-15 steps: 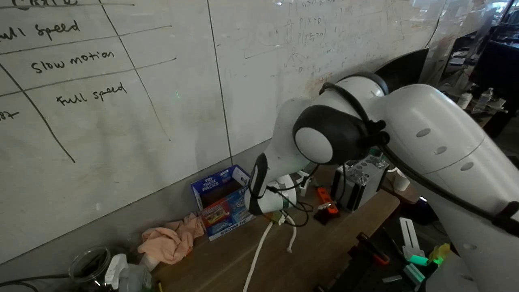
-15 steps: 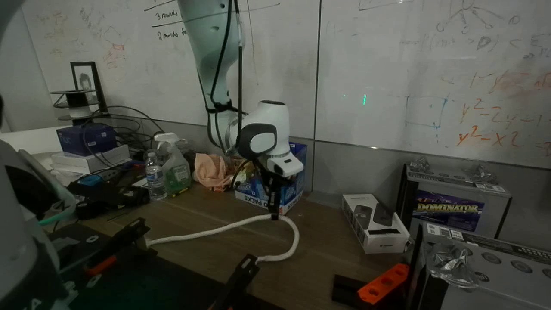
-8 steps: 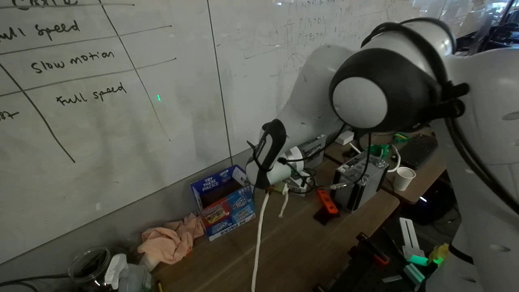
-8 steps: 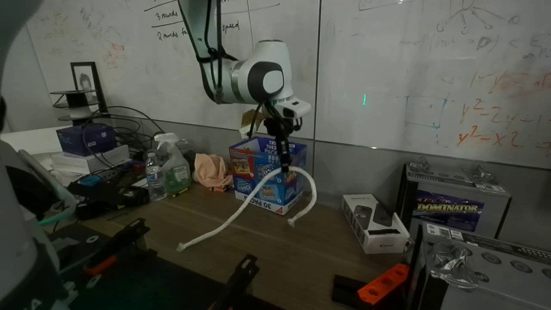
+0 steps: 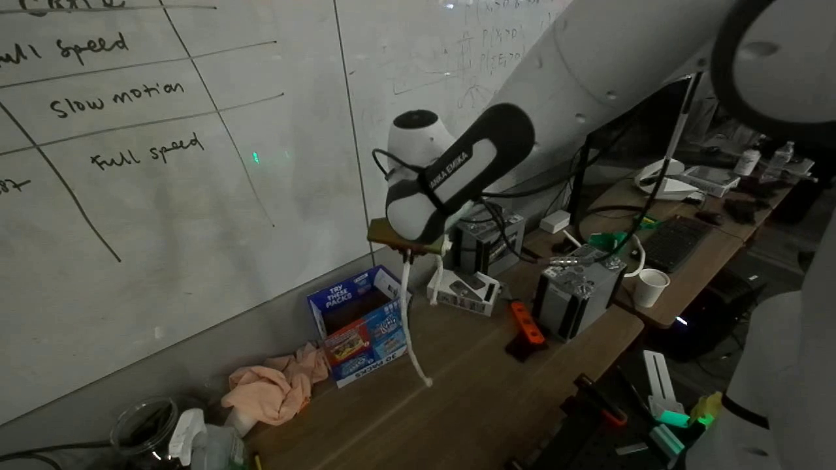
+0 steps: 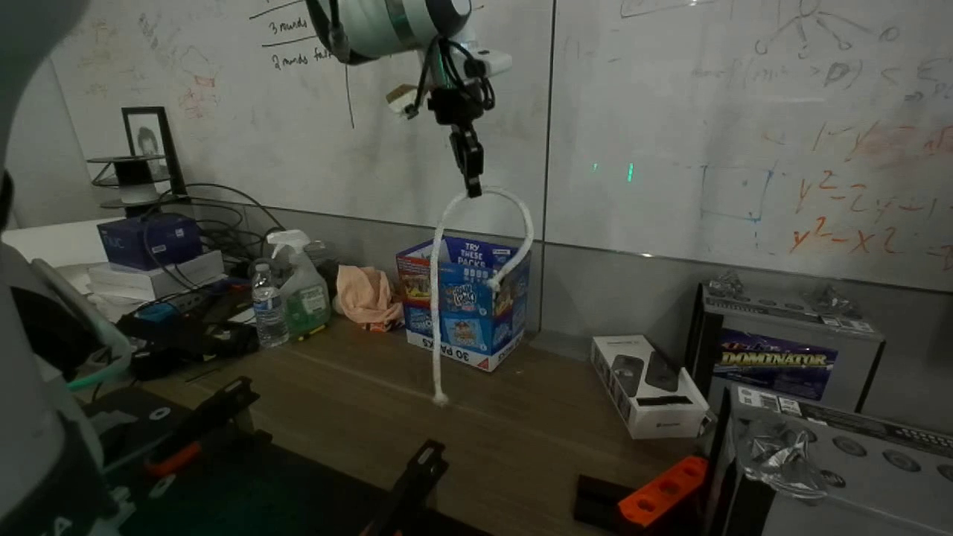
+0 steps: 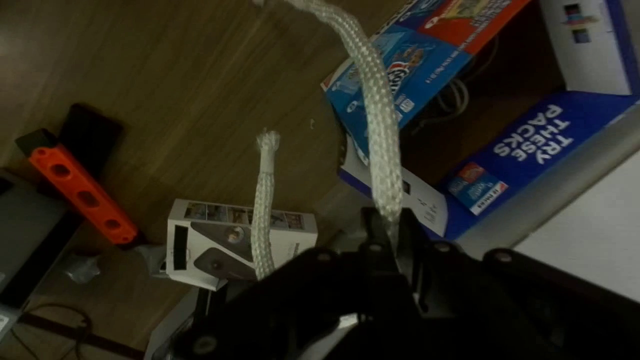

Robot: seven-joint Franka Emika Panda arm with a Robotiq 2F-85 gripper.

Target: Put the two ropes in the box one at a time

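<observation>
My gripper (image 6: 474,190) is shut on a whitish rope (image 6: 436,298), high above the table in both exterior views. The rope arches over the fingertips, with a long part down one side and a shorter curled end on the other. In the wrist view the rope (image 7: 382,120) runs into the pinched tips of the gripper (image 7: 392,220). The blue box (image 5: 366,339) stands open-topped against the wall, behind and below the hanging rope. A pale curled cord (image 7: 457,97), dim in shadow, lies inside the box and looks like the other rope. Whether the long end touches the table, I cannot tell.
A pinkish cloth (image 5: 277,388) lies beside the box, near a spray bottle (image 6: 301,290). To the other side are a white carton (image 6: 651,387), an orange piece (image 6: 663,491) and grey devices (image 6: 789,335). Black clamps (image 6: 413,484) sit at the table's near edge. A whiteboard (image 6: 670,149) rises behind.
My gripper has risen well up from table height, carrying the rope. The rope went from lying stretched over the table to hanging in an arch, and the box front came into view.
</observation>
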